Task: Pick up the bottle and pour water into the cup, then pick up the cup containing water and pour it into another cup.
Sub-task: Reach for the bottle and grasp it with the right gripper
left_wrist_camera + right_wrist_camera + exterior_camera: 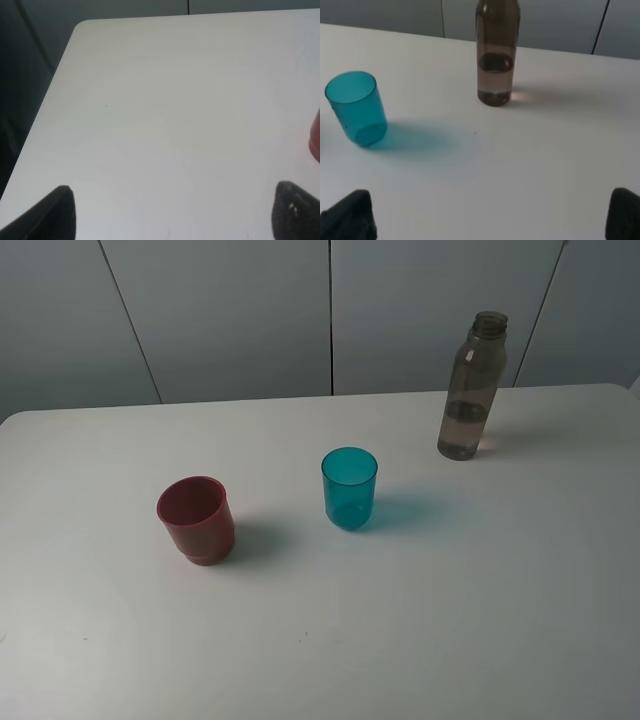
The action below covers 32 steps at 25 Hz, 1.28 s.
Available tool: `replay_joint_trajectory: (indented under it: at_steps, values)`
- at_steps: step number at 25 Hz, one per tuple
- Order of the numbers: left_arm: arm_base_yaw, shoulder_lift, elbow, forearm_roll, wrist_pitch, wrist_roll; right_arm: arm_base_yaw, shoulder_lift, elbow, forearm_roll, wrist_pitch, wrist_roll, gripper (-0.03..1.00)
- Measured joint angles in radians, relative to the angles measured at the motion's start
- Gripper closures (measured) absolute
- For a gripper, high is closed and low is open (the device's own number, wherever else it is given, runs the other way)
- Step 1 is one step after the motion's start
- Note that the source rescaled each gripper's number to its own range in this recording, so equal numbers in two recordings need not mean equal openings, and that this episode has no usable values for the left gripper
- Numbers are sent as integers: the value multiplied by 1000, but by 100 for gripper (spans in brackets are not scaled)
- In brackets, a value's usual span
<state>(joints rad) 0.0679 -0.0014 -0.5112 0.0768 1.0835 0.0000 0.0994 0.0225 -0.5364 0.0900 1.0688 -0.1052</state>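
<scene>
- Nothing grasped yet: bottle (pixel 470 400), teal cup (pixel 349 490) and red cup (pixel 197 522) stand apart on desk (pixel 480 620).
- Left hand (pixel 172 215) and right hand (pixel 485 220) gape, empty.
- Next: right hand must clasp bottle.

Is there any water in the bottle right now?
Partly full: the bottle stands upright, uncapped, with water filling only its lower part.

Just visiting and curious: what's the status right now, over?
Left gripper and right gripper open, empty. Bottle upright, part full, untouched. Teal cup, red cup upright. Nothing blocking bottle.
</scene>
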Motion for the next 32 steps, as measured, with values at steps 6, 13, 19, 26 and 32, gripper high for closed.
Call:
replay_joint_trajectory:
  at_steps: [6,13,19,26,32]
  values:
    - [0,0,0,1,0,0,0,246,-137,-25,-186,-13,-3]
    - [0,0,0,1,0,0,0,590,-195,-18,-504,-15,-3]
    - [0,0,0,1,0,0,13,881,-193,-16,-584,-18,-3]
    - [0,0,0,1,0,0,69,1109,-146,2,-798,-47,-3]
    - [0,0,0,1,0,0,69,1283,-76,2,-1049,-49,-3]
